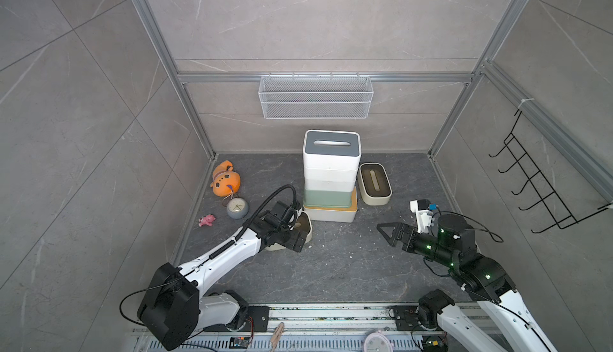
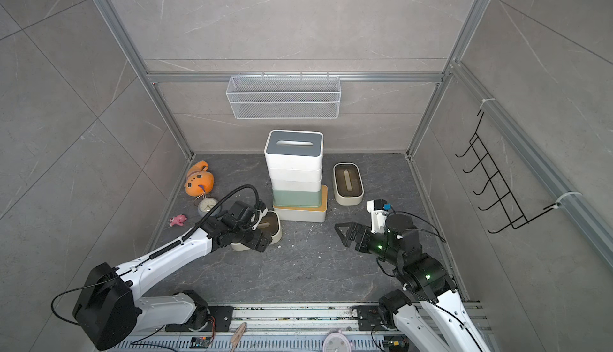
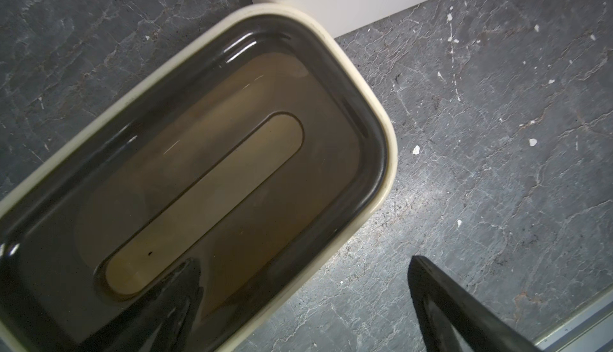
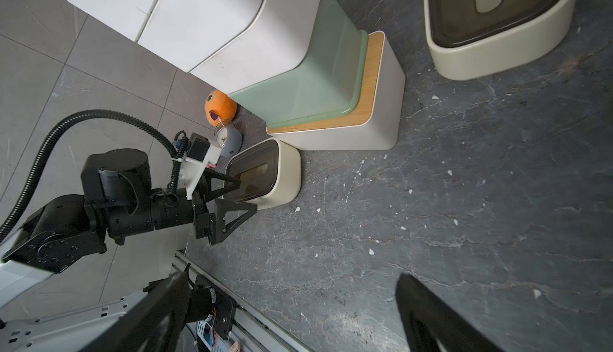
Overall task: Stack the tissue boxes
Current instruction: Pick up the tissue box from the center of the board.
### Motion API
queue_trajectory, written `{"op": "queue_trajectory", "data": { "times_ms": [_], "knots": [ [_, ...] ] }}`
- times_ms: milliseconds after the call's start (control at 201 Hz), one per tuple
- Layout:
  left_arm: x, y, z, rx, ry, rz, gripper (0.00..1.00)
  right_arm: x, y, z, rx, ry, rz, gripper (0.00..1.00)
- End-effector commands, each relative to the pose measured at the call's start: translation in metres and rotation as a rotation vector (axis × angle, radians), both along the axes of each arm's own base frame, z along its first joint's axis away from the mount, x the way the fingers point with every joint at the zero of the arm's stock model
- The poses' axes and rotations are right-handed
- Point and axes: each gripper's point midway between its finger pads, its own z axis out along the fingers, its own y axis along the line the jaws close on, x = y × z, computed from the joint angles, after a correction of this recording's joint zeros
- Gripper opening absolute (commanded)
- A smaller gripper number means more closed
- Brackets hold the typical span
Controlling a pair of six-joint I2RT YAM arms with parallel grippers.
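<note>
Several tissue boxes stand stacked at the back middle, seen in both top views: a white box with a grey slotted lid (image 1: 331,143) on top, white ones under it, a pale green box (image 1: 328,197), and a white box with a bamboo lid (image 1: 331,215) at the bottom. A cream box with a brown lid (image 1: 374,183) sits on the floor right of the stack. Another cream box (image 3: 212,181) lies left of the stack's front. My left gripper (image 3: 305,260) is open above it, one finger over the lid, the other over the floor. My right gripper (image 4: 293,275) hangs open over bare floor.
An orange plush toy (image 1: 225,179), a grey alarm clock (image 1: 237,207) and a small pink toy (image 1: 207,220) lie by the left wall. A white wire basket (image 1: 315,96) hangs on the back wall, a black hook rack (image 1: 537,181) on the right wall.
</note>
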Motion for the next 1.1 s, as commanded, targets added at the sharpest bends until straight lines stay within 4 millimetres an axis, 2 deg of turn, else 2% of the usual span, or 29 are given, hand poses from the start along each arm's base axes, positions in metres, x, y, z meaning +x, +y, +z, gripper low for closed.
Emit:
{"op": "queue_trajectory", "data": {
  "times_ms": [0,399,813,1092],
  "knots": [
    [0.007,-0.009,0.006,-0.013,-0.033,-0.046,1.0,-0.007,-0.003,-0.004,0.002,0.018,0.001,1.0],
    [0.008,-0.015,-0.005,0.009,0.024,-0.061,1.0,-0.01,-0.002,-0.01,0.019,0.04,-0.001,1.0],
    [0.027,-0.006,-0.004,0.08,-0.034,-0.003,1.0,-0.009,0.0,-0.018,0.037,0.063,-0.005,1.0],
    [0.03,-0.012,-0.006,0.056,-0.04,-0.017,1.0,-0.008,0.001,-0.017,0.038,0.067,-0.001,1.0]
  ]
}}
